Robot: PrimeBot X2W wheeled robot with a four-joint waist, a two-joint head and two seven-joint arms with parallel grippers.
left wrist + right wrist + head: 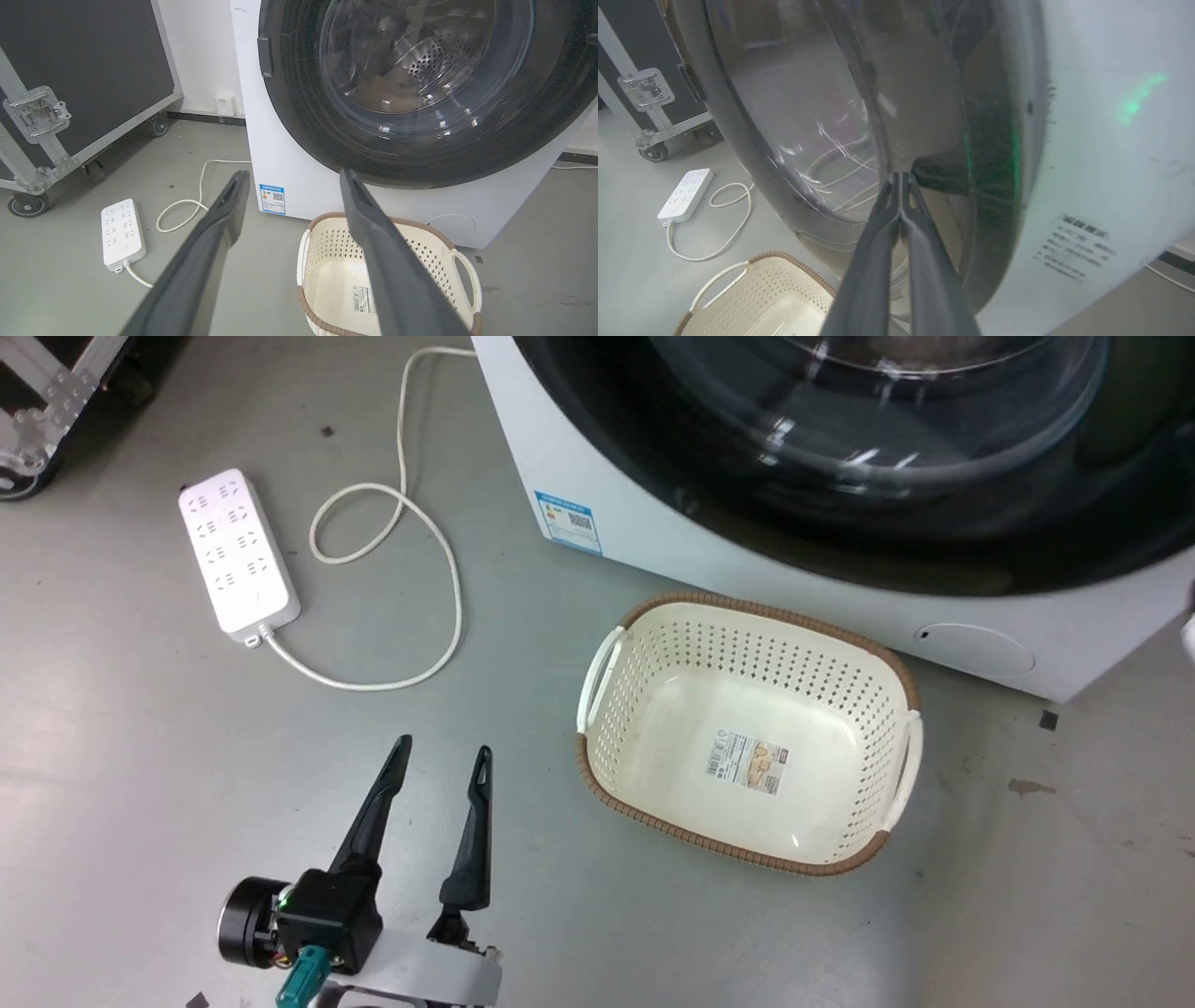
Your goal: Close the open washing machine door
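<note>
The white washing machine (pixel 579 467) (pixel 252 116) (pixel 1106 163) fills the upper right of the head view. Its black-rimmed door (pixel 840 523) (pixel 299 135) (pixel 784 121) with the bulging glass centre lies flat against the front, and I see no gap along its rim. My right gripper (pixel 901 175) is shut on nothing, its tips at or touching the dark rim near the door's right edge, with their reflection just beside them. My left gripper (pixel 443 747) (pixel 293 173) hangs open over the floor, left of the basket and apart from the machine.
A cream perforated basket (pixel 653 653) (pixel 327 242) (pixel 752 298) stands on the floor right in front of the machine. A white power strip (pixel 238 555) (pixel 122 228) and its looping cable (pixel 439 569) lie to the left. A black wheeled flight case (pixel 79 70) stands at the far left.
</note>
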